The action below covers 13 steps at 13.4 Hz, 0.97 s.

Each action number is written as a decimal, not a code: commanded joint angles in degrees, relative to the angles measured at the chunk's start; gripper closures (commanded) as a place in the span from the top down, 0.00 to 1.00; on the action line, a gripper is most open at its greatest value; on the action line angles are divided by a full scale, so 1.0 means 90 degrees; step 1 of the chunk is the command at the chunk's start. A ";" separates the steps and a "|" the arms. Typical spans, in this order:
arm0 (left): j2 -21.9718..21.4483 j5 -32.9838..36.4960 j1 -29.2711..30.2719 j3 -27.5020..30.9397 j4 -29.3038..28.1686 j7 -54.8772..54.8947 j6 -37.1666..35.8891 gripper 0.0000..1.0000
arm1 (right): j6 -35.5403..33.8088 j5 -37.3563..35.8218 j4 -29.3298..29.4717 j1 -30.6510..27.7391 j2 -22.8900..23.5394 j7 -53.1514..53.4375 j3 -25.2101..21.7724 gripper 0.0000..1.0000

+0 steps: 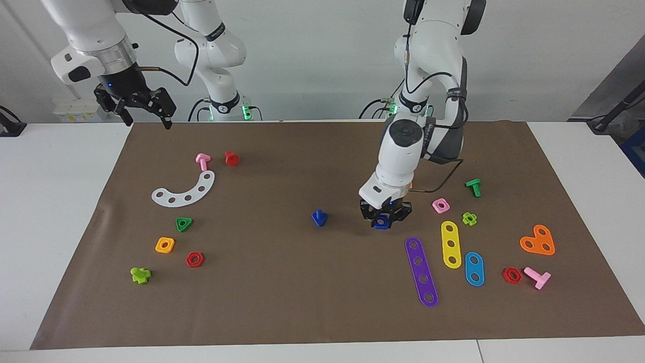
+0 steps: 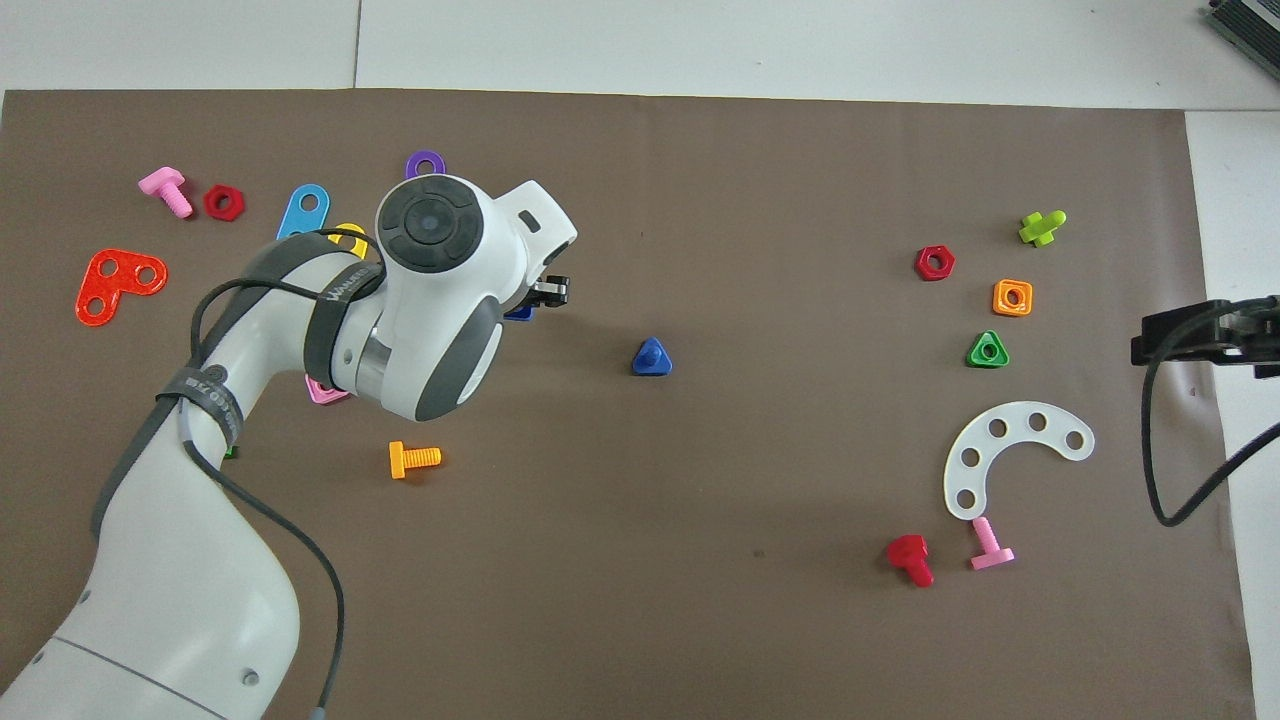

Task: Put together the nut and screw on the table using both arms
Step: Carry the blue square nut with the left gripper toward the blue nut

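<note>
Nut (image 1: 382, 222) — pinched in left gripper (image 1: 384, 216) fingers — near screw (image 1: 319, 217).

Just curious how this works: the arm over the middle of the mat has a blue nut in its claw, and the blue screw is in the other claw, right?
Not quite. The left claw does hold the blue nut, but the blue screw lies on the mat, untouched. The facing view shows the right claw holding nothing, up over the mat's edge.
</note>
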 commanded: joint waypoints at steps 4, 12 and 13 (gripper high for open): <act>0.0528 -0.0466 -0.0728 0.0099 0.0852 -0.0597 -0.0387 0.00 | 0.0050 0.0026 -0.0095 -0.0031 -0.0090 -0.0163 0.0018 1.00; 0.0597 -0.0614 -0.1001 0.0060 0.0804 -0.0802 0.0062 0.00 | 0.0050 0.0026 -0.0085 -0.0031 -0.0099 -0.0163 0.0018 1.00; 0.0597 -0.0633 -0.1002 0.0050 0.0784 -0.0802 0.0101 0.00 | 0.0050 0.0026 -0.0085 -0.0031 -0.0090 -0.0163 0.0018 1.00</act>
